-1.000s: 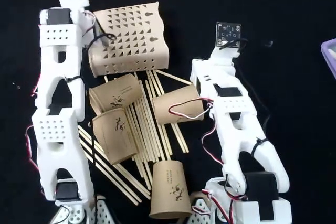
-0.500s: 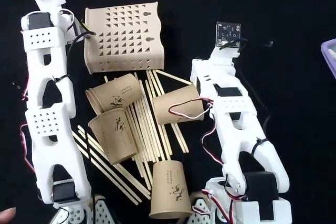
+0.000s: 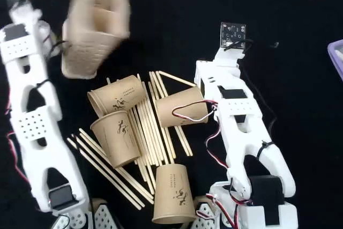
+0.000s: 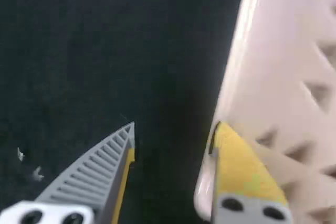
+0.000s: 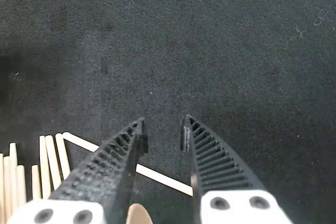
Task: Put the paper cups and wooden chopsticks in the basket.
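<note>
At six o'clock, nearest, one paper cup (image 3: 172, 194) sits alone on the black table (image 3: 308, 132). Beyond it, around the centre, three paper cups (image 3: 117, 138) lie on their sides over the fanned wooden chopsticks (image 3: 153, 127). At about two o'clock the right gripper (image 5: 163, 129) hovers with its fingers a little parted, pinching nothing. Farthest, at eleven o'clock, the basket (image 3: 94, 25) is tilted and blurred. The left gripper (image 4: 174, 129) is spread, its yellow-padded finger (image 4: 239, 171) against the basket's wall.
</note>
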Available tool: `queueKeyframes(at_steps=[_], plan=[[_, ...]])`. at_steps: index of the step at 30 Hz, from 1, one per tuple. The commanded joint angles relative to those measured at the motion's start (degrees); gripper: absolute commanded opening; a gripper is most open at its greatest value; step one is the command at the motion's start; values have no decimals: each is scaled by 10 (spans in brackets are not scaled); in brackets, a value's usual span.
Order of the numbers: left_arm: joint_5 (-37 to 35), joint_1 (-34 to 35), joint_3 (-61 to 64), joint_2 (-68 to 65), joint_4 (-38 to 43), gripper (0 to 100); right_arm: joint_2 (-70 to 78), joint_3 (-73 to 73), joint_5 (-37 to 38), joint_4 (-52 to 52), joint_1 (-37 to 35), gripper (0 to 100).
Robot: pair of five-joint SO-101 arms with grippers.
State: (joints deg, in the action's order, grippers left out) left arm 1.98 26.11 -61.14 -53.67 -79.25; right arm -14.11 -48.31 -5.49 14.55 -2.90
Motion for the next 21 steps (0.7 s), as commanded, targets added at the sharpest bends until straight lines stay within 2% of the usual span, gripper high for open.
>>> queueKeyframes(at_steps=[1,5,9,16,18,21], plan=[[9,34,-16,8,5,238,0,2,1,-10,-8,116],[9,63,-22,15,6,239,0,1,1,-10,-8,116],[4,102,-96,15,-16,239,0,-3,1,-10,-10,116],[4,108,-344,15,-186,240,0,-4,1,-10,-25,116],[-2,94,-339,24,-207,240,0,-4,1,-10,-25,116],[-47,86,-338,65,-215,240,0,-4,1,-10,-25,116]])
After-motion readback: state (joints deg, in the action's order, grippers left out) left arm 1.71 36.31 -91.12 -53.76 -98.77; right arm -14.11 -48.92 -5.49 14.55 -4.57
